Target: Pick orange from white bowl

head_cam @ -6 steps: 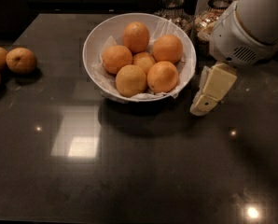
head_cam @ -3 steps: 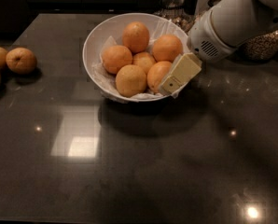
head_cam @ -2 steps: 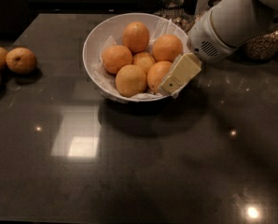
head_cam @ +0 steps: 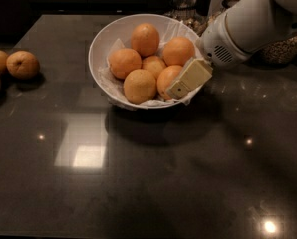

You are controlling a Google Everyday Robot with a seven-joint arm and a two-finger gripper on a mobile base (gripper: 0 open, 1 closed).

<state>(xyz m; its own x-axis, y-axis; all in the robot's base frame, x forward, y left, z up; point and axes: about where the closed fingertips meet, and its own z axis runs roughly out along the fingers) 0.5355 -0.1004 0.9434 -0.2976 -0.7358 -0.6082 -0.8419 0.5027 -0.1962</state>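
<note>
Reaching is the step I judge in hand: the orange [head_cam: 165, 77] I am after lies right at the tip of my gripper [head_cam: 188, 78], inside the white bowl [head_cam: 94, 49] by its rim. 5 other oranges [head_cam: 139, 85] sit left of and beyond the gripper. I cannot tell whether the gripper is apart or clamped. Next, confirm hold, then lift straight up.

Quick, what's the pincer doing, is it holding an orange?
Pincer: at the bowl's right side, beside an orange; open, closed or holding cannot be told.
</note>
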